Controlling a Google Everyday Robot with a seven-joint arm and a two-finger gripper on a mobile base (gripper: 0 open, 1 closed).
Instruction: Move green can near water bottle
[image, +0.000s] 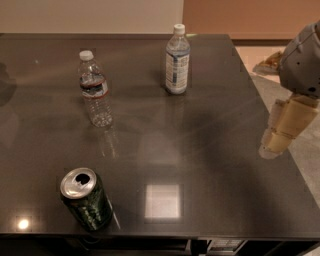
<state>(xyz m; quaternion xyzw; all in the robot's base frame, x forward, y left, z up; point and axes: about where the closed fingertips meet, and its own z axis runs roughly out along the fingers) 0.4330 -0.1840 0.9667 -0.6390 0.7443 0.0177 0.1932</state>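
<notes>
The green can (86, 199) stands upright near the front left edge of the dark table (210, 150), its silver top with the pull-tab opening showing. The water bottle (94, 89) with a white cap and a narrow dark label band stands upright at the back left, well behind the can. My gripper (281, 131) hangs at the far right, over the table's right edge, far from both the can and the bottle and holding nothing that I can see.
A second bottle (177, 60) with a tall white-and-blue label stands at the back centre. The table's right edge runs beside the gripper, with light floor (305, 150) beyond. A wall runs behind the table.
</notes>
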